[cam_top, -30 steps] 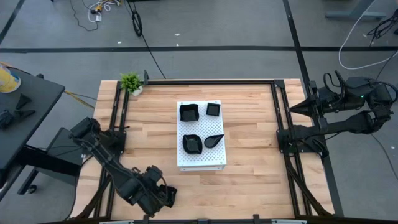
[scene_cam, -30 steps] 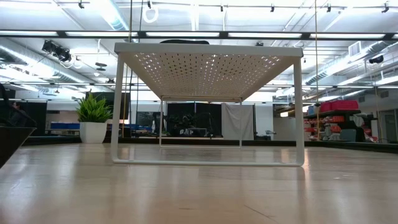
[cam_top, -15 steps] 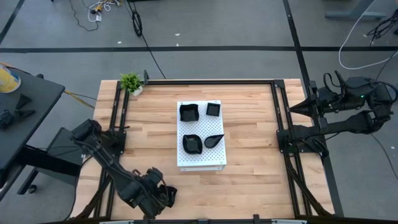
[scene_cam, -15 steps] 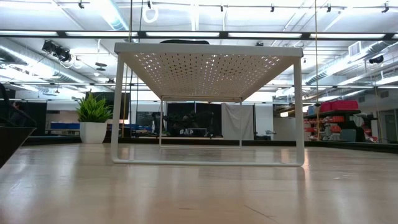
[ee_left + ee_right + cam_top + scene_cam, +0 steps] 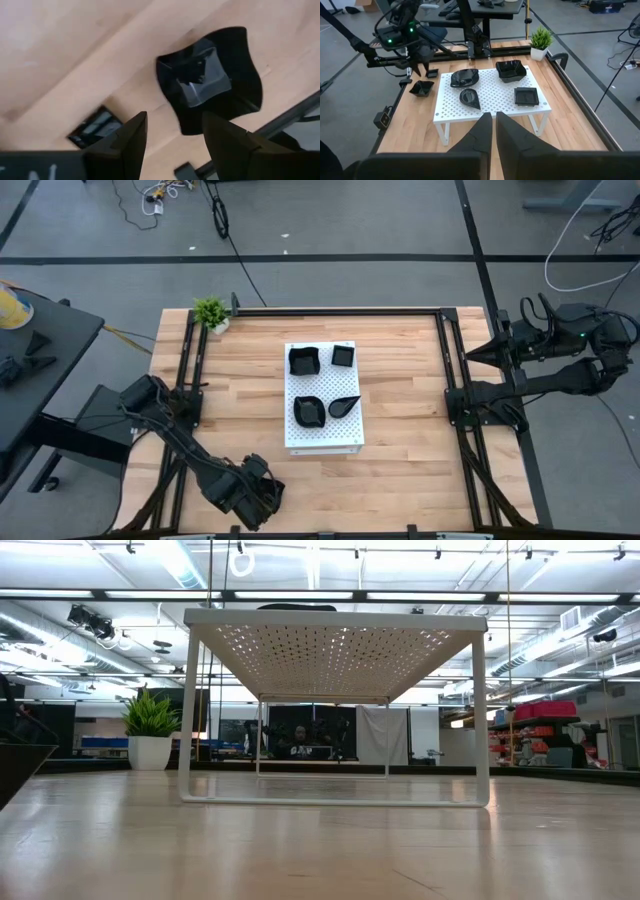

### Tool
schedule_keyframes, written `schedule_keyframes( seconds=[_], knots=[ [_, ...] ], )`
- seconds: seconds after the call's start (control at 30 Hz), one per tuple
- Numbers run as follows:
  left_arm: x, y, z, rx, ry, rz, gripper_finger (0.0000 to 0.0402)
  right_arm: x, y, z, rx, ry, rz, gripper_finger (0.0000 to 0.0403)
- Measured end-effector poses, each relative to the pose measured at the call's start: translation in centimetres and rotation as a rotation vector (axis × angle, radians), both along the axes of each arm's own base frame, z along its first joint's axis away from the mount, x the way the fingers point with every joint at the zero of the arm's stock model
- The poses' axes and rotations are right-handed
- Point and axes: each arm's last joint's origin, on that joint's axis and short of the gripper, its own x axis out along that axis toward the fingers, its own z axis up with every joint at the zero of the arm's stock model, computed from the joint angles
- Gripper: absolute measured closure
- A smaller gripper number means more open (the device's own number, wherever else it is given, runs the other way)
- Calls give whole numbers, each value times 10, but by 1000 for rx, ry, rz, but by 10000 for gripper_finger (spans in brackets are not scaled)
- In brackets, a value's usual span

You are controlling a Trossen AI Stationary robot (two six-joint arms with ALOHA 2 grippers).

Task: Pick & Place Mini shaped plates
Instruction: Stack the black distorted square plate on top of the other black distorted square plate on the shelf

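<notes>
Four mini shaped plates (image 5: pixel 324 384) sat on the white perforated board (image 5: pixel 322 437) at frame centre; a fifth (image 5: pixel 210 75) lay on the tabletop (image 5: pixel 420 460) under the half-open left hand (image 5: pixel 172 137), lower left. Glossy, stiff, likely slippery; its raised rim seemed the best hold. The right hand (image 5: pixel 493 125) waited shut, empty.

My four cameras

Overhead looks straight down; low sits at tabletop level; both share the white perforated rack (image 5: pixel 323 405); wrists look closer.

A lab or workshop hall: grey floor (image 5: pixel 330 220) marked with black lines, loose cables (image 5: pixel 160 195), exposed ceiling ducts (image 5: pixel 40 625) and strip lights (image 5: pixel 185 560), shelving (image 5: pixel 545 745) beyond the framed wooden surface (image 5: pixel 400 450).
</notes>
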Motion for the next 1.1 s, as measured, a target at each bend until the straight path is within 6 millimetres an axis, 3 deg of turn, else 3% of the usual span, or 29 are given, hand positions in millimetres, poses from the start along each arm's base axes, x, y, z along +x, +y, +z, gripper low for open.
schedule_keyframes(
  seconds=[0.53,1.1],
  knots=[
    [-1,14,-51,-97,-33,23,207,0,0,0,0,0,0,374],
    [8,24,-62,-135,-76,62,207,0,0,0,0,0,0,374]
  ],
)
